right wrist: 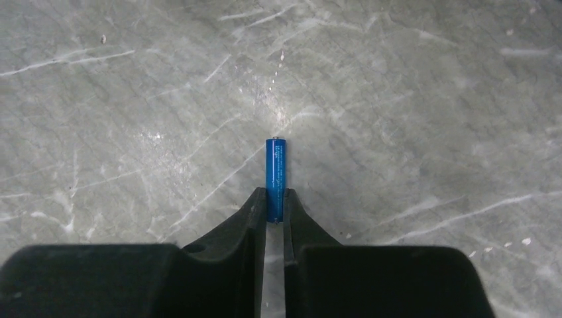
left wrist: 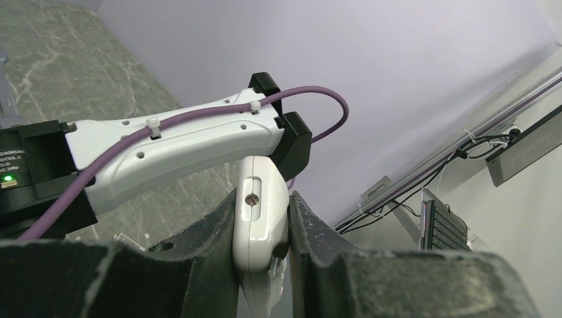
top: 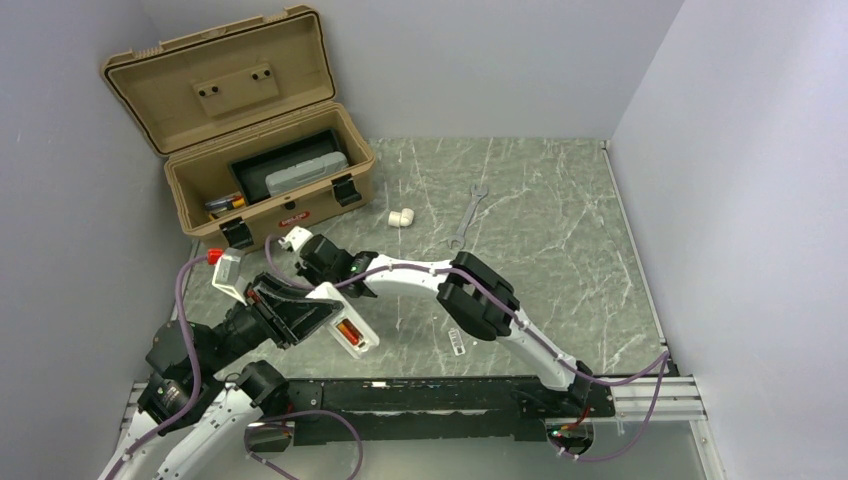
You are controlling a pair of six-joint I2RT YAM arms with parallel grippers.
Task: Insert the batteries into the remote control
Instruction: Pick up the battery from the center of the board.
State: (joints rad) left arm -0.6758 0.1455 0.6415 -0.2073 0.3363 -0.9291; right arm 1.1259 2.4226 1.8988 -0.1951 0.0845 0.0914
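— Gripping what on our left?
— We are clamping the remote control [left wrist: 260, 212] tight in the left gripper [left wrist: 262, 233], an orange battery [top: 347, 331] sitting in its recess.
— And right?
— Our right gripper [right wrist: 275, 211] is pinching a blue battery [right wrist: 276, 165] by one end over the table [right wrist: 424, 99].

The marbled table [top: 560, 250] carries a tan toolbox [top: 292, 207], pipe elbow [top: 402, 216] and wrench [top: 466, 215].
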